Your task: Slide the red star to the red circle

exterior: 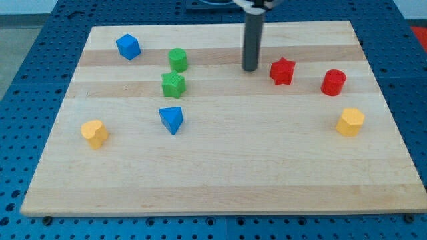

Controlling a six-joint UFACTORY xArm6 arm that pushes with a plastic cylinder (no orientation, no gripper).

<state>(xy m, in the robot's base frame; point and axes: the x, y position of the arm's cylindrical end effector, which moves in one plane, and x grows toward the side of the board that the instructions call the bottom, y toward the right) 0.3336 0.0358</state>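
My tip (pixel 250 69) beside red star (pixel 282 71)

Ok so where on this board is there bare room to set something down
The whole strip along the view's bottom is bare, below the yellow heart, blue triangle and yellow hexagon. The middle, between blue triangle and yellow hexagon, is open too. Crowded: around the green blocks, and between my tip, red star and red circle.

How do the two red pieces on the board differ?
The red star block has pointed arms; the red round cylinder block has a smooth curved side. The star sits just right of my tip; the cylinder lies farther toward the view's right. Both share the same red.
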